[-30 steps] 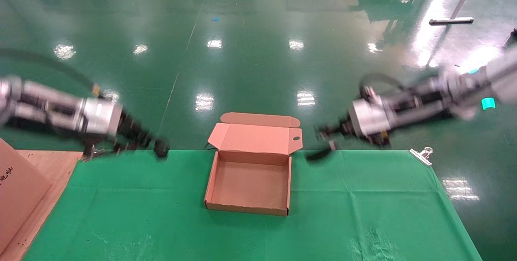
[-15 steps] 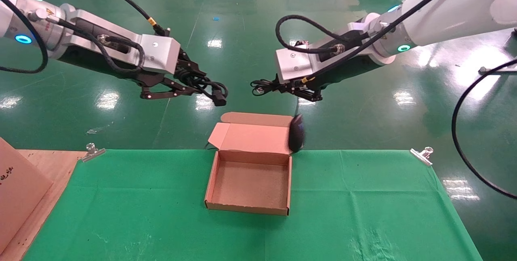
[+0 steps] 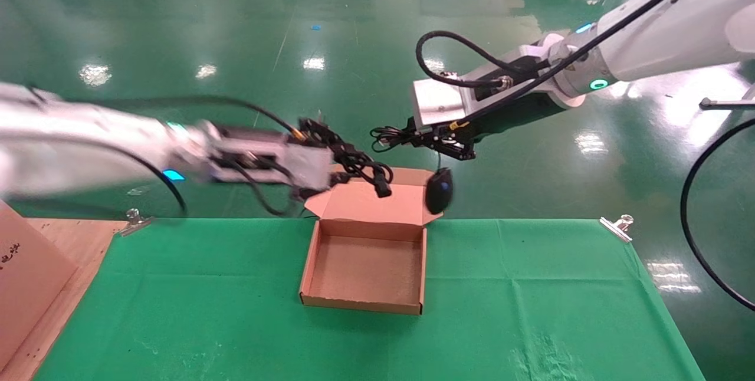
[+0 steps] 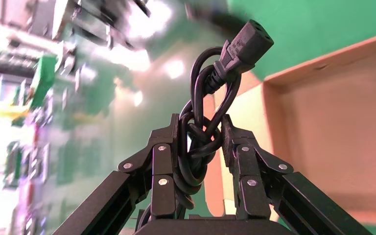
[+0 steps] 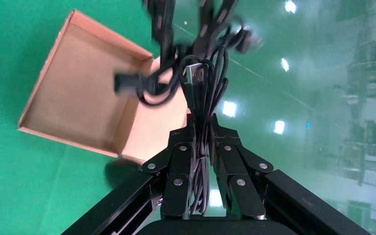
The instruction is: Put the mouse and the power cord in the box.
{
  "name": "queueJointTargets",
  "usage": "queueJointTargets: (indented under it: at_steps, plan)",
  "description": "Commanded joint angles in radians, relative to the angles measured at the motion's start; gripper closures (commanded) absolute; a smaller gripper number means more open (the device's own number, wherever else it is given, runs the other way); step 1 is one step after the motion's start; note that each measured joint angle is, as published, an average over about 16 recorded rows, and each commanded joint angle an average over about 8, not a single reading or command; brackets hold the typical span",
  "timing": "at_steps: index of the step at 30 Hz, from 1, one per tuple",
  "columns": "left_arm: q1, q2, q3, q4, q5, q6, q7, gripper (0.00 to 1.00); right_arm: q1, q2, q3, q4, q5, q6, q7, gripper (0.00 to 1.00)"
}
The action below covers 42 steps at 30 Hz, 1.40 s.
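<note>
My left gripper [image 3: 348, 170] clamps the power cord [image 3: 368, 171] above the box [image 3: 365, 304] lid; my right gripper [image 3: 413, 136] pinches the thin wire [image 3: 389, 133], the mouse [image 3: 439, 190] dangling at the lid's right edge.

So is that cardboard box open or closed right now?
Open. The box has its lid folded back, and its bare brown floor shows with nothing inside.

Head camera high, facing down, wrist cameras close, all sharing box [image 3: 365, 251]
</note>
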Motion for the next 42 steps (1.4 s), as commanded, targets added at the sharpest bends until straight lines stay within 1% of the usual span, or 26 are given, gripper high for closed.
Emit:
queueJointTargets:
  at_steps: [1, 5, 8, 11, 15, 16, 17, 23, 24, 25, 34, 42]
  plan:
    - [0.066, 0.024, -0.012, -0.011, -0.012, -0.09, 0.032, 1.0, -0.002, 0.005, 0.0, -0.014, 0.006, 0.0, -0.007, 1.0]
    - [0.211, 0.061, -0.034, -0.08, -0.052, -0.213, 0.056, 1.0, -0.014, 0.009, 0.003, -0.039, 0.015, -0.002, -0.034, 1.0]
    - [0.316, 0.074, -0.027, -0.144, -0.064, -0.313, 0.063, 1.0, -0.026, 0.013, 0.004, -0.057, 0.02, -0.002, -0.053, 1.0]
    - [0.396, 0.079, 0.007, -0.196, -0.051, -0.417, 0.041, 1.0, -0.036, 0.016, 0.005, -0.076, 0.022, 0.001, -0.07, 1.0]
    - [0.449, 0.08, 0.073, -0.234, -0.025, -0.507, -0.023, 1.0, -0.045, 0.018, 0.006, -0.1, 0.024, 0.008, -0.09, 1.0]
    - [0.453, 0.08, 0.089, -0.239, -0.022, -0.517, -0.043, 0.96, -0.047, 0.017, 0.006, -0.105, 0.025, 0.01, -0.094, 1.0]
    - [0.456, 0.08, 0.104, -0.243, -0.02, -0.523, -0.062, 0.88, -0.049, 0.017, 0.006, -0.111, 0.025, 0.012, -0.099, 1.0]
    - [0.446, 0.076, 0.179, -0.251, -0.022, -0.522, -0.14, 0.13, -0.057, 0.012, 0.005, -0.136, 0.026, 0.02, -0.121, 1.0]
    - [0.444, 0.075, 0.188, -0.253, -0.024, -0.522, -0.147, 0.04, -0.058, 0.012, 0.005, -0.139, 0.027, 0.021, -0.124, 1.0]
    - [0.442, 0.075, 0.196, -0.254, -0.026, -0.523, -0.152, 0.0, -0.059, 0.011, 0.005, -0.143, 0.027, 0.021, -0.126, 1.0]
    - [0.434, 0.071, 0.251, -0.261, -0.05, -0.544, -0.181, 0.0, -0.063, 0.002, 0.006, -0.16, 0.033, 0.022, -0.138, 1.0]
    - [0.427, 0.068, 0.279, -0.258, -0.082, -0.552, -0.202, 0.0, -0.061, -0.008, 0.005, -0.152, 0.037, 0.018, -0.13, 1.0]
